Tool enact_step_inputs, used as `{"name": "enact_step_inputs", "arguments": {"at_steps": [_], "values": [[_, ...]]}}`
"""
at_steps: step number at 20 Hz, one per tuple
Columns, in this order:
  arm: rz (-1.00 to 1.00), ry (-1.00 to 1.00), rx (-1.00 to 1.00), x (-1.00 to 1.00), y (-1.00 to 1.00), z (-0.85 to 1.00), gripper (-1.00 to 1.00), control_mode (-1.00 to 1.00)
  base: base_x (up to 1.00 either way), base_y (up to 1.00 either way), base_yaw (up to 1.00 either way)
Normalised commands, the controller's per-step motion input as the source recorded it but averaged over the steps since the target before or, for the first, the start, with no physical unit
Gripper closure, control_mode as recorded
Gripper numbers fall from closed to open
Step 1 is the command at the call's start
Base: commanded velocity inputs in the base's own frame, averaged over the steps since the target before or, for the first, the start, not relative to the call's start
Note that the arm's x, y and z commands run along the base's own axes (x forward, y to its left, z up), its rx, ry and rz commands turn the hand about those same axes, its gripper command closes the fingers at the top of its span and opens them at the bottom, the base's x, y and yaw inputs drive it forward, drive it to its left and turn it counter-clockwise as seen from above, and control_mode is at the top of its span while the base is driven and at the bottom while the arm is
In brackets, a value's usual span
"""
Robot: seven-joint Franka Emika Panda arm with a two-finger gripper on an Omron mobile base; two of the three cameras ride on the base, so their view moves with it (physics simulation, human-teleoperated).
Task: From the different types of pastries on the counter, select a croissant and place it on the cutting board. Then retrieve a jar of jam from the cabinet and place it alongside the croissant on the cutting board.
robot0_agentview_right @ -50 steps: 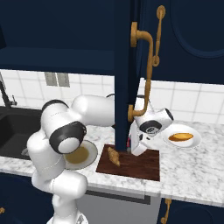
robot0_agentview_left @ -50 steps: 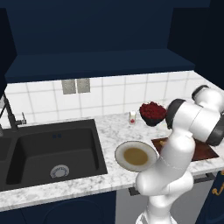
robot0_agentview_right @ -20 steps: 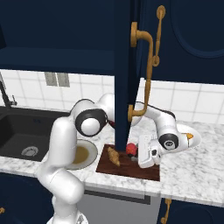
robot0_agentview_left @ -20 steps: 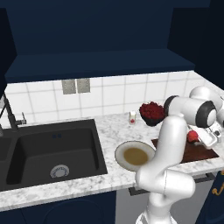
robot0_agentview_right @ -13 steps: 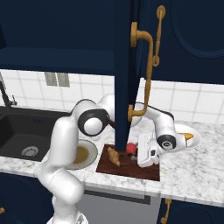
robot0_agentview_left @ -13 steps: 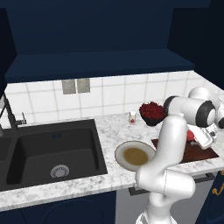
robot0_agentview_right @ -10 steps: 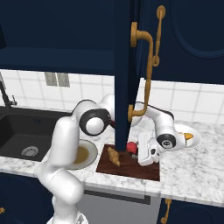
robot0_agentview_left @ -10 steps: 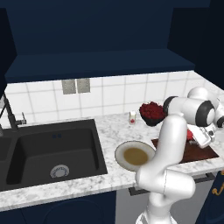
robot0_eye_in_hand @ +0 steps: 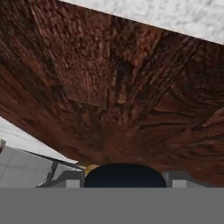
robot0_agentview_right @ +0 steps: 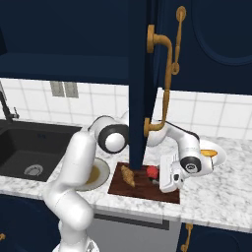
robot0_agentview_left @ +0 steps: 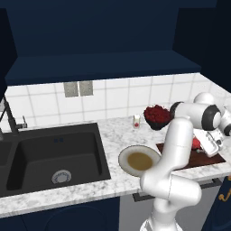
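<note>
— Marbled counter (robot0_agentview_right: 221, 192) ran beneath navy cabinets, the cabinet (robot0_agentview_right: 139, 78) door standing open over the cutting board (robot0_agentview_right: 142, 188). Where was the jam?

— The jar of jam (robot0_agentview_right: 152, 172) stood low over the middle of the cutting board, just beside the croissant (robot0_agentview_right: 128, 175), which lay at the board's left end. From the left base view the jar (robot0_agentview_left: 196, 143) showed as a red patch by the arm.

— And the gripper (robot0_agentview_right: 158, 177)?

— It hung close over the board, its jaws partly apart around the jar; whether the jar's base met the wood could not be told. The hand view looked straight onto the board's dark grain (robot0_eye_in_hand: 113, 87).

— What else sat on the counter?

— A beige plate (robot0_agentview_left: 139, 160) near the front edge beside the black sink (robot0_agentview_left: 49, 155), a bowl of red berries (robot0_agentview_left: 156, 116) by the tiled wall, and another pastry on a white plate (robot0_agentview_right: 220, 156) towards the right end.
</note>
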Motion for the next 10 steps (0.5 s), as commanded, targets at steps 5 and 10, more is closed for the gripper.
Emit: {"name": "enact_step_inputs", "arguments": {"at_steps": [5, 10], "values": [[0.00, 0.00, 0.00, 0.02, -0.01, -0.33, 1.00, -1.00, 0.00, 0.00, 0.00], [0.00, 0.00, 0.00, 0.02, 0.00, -0.37, -1.00, -1.00, 0.00, 0.00, 0.00]]}}
